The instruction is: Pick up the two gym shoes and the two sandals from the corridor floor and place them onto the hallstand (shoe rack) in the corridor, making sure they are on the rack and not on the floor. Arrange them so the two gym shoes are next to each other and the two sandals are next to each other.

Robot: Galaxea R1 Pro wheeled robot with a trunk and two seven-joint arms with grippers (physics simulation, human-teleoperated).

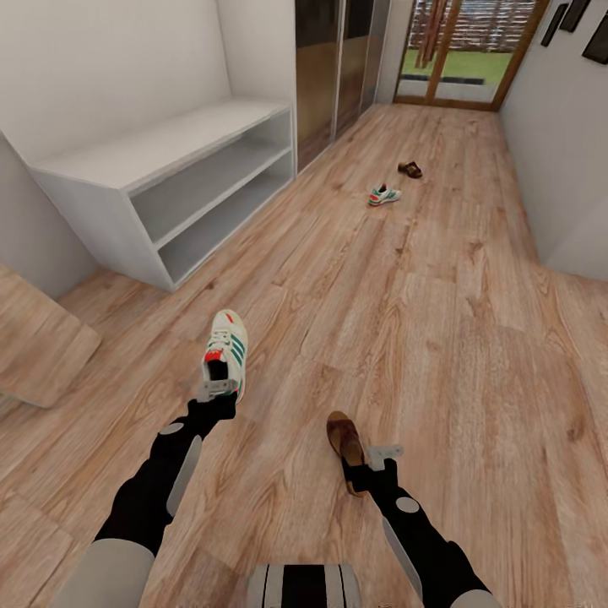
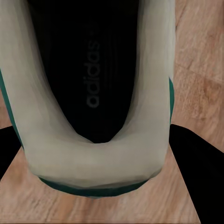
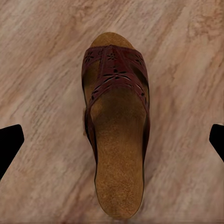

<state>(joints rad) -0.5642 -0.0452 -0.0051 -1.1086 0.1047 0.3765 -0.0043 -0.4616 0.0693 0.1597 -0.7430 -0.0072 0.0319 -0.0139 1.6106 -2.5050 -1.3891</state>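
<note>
Corridor, wood-plank floor (image 1: 405,338), white walls, glass door at the far end. Grey-white rack (image 1: 169,181) at left, bench and both shelves bare. Left gripper (image 1: 218,390) at the heel of a sneaker (image 1: 226,350); wrist view shows dark fingers (image 2: 193,158) either side of the heel collar, seemingly clamped on it. Insole reads "adidas" (image 2: 93,74). Right gripper (image 1: 380,458) sits at the heel end of a sandal (image 1: 344,439); fingers (image 3: 9,142) spread wide, apart from the sandal, holding nothing. Second sneaker (image 1: 384,196) and second sandal (image 1: 410,170) lie far down the floor, near each other.
</note>
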